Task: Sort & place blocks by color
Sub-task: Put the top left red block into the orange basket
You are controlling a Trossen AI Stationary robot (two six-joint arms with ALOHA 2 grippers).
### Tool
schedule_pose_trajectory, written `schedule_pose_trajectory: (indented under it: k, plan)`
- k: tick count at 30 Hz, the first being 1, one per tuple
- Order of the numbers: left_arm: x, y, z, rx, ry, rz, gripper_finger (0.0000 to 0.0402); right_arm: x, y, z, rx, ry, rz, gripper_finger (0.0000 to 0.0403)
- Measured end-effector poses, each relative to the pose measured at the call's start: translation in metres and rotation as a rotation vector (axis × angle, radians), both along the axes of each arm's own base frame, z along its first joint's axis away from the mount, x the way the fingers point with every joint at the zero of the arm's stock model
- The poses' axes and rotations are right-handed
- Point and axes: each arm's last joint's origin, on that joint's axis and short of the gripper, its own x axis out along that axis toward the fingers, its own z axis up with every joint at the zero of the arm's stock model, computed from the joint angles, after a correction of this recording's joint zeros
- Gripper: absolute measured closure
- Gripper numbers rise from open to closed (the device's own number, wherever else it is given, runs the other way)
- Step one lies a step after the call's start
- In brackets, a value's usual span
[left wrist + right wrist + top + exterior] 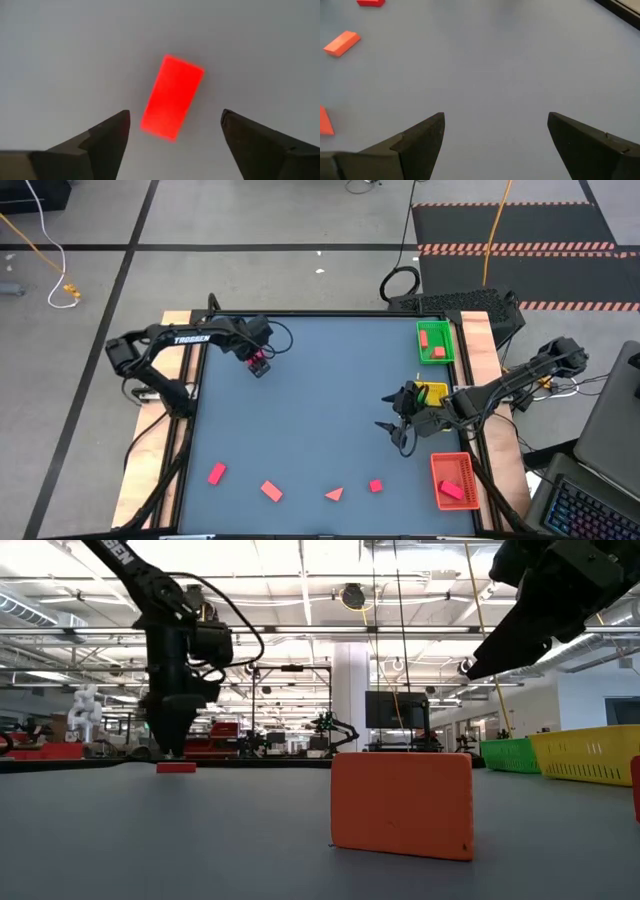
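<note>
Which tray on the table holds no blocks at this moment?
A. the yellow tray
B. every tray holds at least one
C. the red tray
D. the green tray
A: in the high view the yellow tray shows nothing inside, while red blocks lie in the green tray and the red tray.

matt table (320, 410), smooth red block (171, 97)

Eight red blocks (217, 473), three trays (436, 326)
</note>
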Motion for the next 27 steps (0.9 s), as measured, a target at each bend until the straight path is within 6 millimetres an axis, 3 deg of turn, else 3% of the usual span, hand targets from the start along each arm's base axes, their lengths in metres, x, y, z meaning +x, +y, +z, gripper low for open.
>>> schedule_pose_trajectory:
  k: [6,13,22,27]
  plan:
    - [0.000,0.010,-0.017,-0.063,0.020,-0.037,0.0083,0.001,-0.003,0.000,0.000,0.001,-0.017,0.0058]
    - [0.001,0.014,-0.033,-0.143,0.046,-0.033,0.0133,0.001,-0.003,0.000,0.000,0.001,-0.017,0.0058]
    - [0.012,0.018,-0.010,-0.085,-0.033,-0.036,0.0276,0.001,-0.004,0.000,-0.004,0.002,-0.019,0.0058]
    - [0.021,0.019,0.001,-0.114,-0.091,-0.053,0.0277,0.001,-0.004,0.000,-0.002,0.001,-0.021,0.0058]
